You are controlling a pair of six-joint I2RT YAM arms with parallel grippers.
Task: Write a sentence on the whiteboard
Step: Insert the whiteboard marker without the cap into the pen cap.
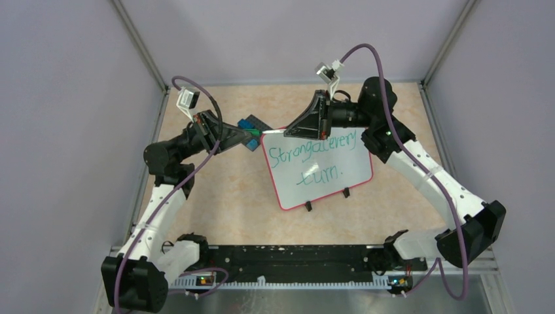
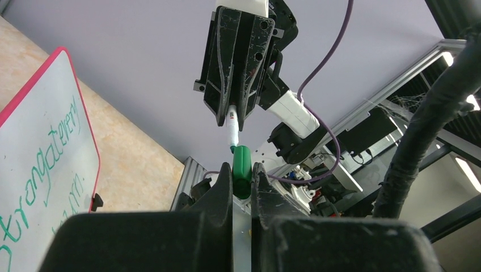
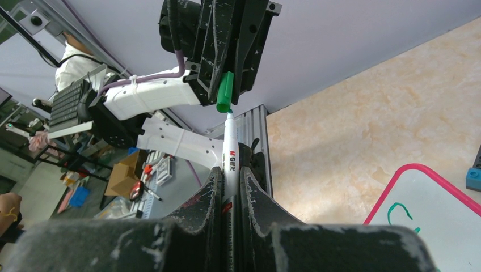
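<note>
Clamping a green cap (image 2: 241, 158), the left gripper (image 2: 242, 177) faces the right gripper (image 3: 230, 175), which squeezes a white marker (image 3: 230, 144). The marker's tip is just beside the cap. The whiteboard (image 1: 317, 170), with green writing, lies on the table (image 1: 216, 196), and both grippers meet near its 11 o'clock corner.

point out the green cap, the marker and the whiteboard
green cap (image 2: 242, 173): left wrist view, middle of its side
marker (image 3: 230, 154): right wrist view, white barrel
whiteboard (image 1: 291, 193): top external view, bare lower-left area
</note>
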